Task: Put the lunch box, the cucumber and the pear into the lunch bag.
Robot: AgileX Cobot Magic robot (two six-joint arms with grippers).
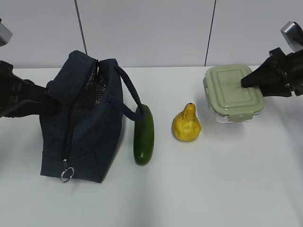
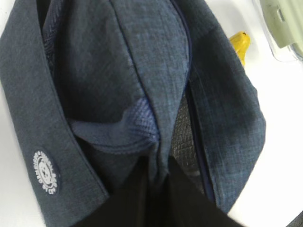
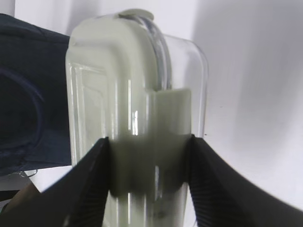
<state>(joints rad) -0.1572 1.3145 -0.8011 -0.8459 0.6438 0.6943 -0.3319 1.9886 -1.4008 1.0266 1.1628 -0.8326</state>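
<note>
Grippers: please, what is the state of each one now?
Left gripper: closed, pinching the lunch bag fabric.
Right gripper: fingers closed on the lunch box.

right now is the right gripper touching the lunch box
Touching. The right wrist view shows both fingers of the right gripper pressed against the lunch box, one on each side, no gap.

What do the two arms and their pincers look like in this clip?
Both arms are black. The right pincer has flat, tapered black fingers with ribbed inner faces. The left pincer shows plain black fingers. No cables or markings are visible.
</note>
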